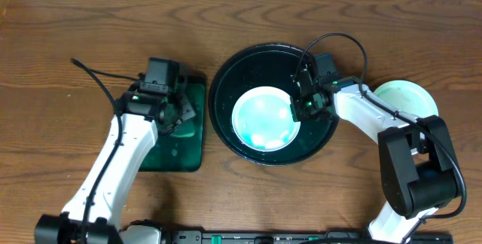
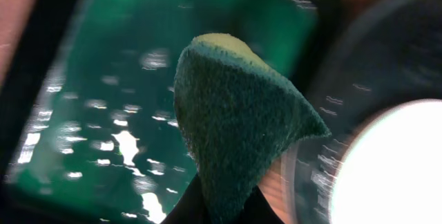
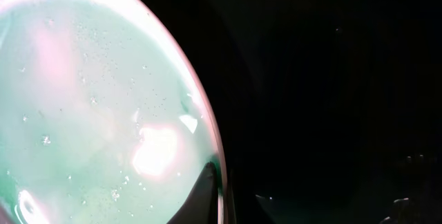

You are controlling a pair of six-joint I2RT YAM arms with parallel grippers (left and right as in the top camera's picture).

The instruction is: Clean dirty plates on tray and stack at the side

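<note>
A white plate [image 1: 263, 118] smeared teal-green lies in the black tray [image 1: 226, 78]. My right gripper [image 1: 303, 107] is shut on this plate's right rim; the right wrist view shows one finger on top of the rim [image 3: 210, 182] of the wet plate [image 3: 90, 106]. Another teal-tinted plate [image 1: 401, 96] lies on the bare tabletop at the right, partly behind my right arm. My left gripper [image 1: 175, 112] is shut on a dark green scouring sponge [image 2: 235, 120] and holds it over the green rectangular tray [image 2: 103, 99], beside the black tray [image 2: 387, 65].
The dark-green rectangular tray [image 1: 181, 150] is wet and sits left of the black tray. Water drops show on both trays. Bare wood tabletop [image 1: 68, 41] lies around them.
</note>
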